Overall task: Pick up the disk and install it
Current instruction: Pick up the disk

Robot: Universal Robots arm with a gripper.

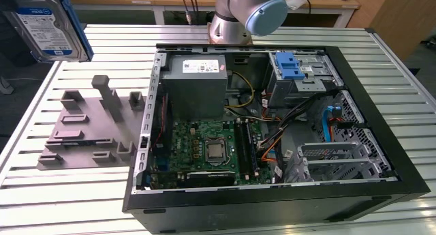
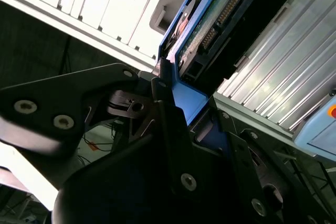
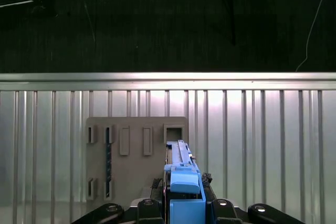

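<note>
— While the disk (image 1: 46, 24) is held aloft, where is it found?

— It is seen high at the exterior view's left, above the table (image 1: 68, 204) near the fixture (image 1: 85, 130), well apart from the case (image 1: 272, 207). In the second wrist view the gripper (image 2: 184, 95) is clamped on its blue frame (image 2: 197, 103).

— What might be feared?

— A slip or twist is judged possible, since only the frame's end is gripped; the case wall could be struck.
</note>
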